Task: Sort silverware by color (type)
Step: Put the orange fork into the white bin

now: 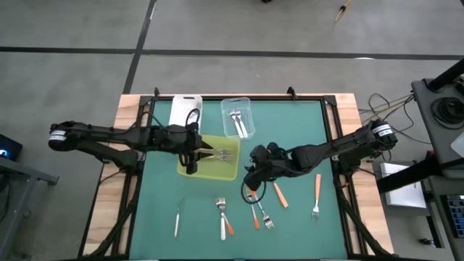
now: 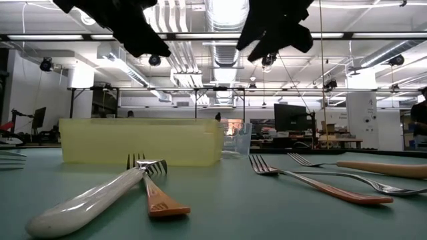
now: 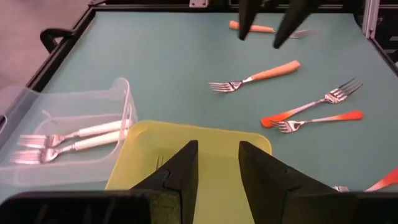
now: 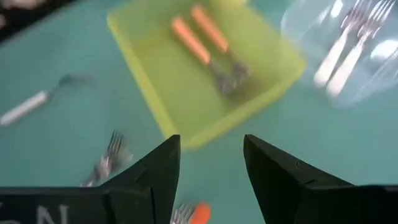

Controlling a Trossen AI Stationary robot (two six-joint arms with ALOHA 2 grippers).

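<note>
Silverware (image 1: 255,214) mostly loose on counter (image 1: 304,130), few in tray (image 1: 190,171)/tub (image 1: 246,110); prob light, stiff, slick, so grab mid-handle; left gripper (image 3: 217,163) & right gripper (image 4: 211,158) jaws open, empty.

Right wrist view blurred; orange-handled forks (image 4: 211,46) in yellow tray (image 4: 155,74) smeared; clear tub (image 4: 348,50) cut off.

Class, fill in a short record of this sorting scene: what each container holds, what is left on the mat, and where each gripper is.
yellow-green tray: two orange-handled forks
clear tub: two white-handled forks
green mat: several forks loose, orange-handled and white-handled
left gripper: open, above the tray
right gripper: open, over the mat beside the tray
</note>
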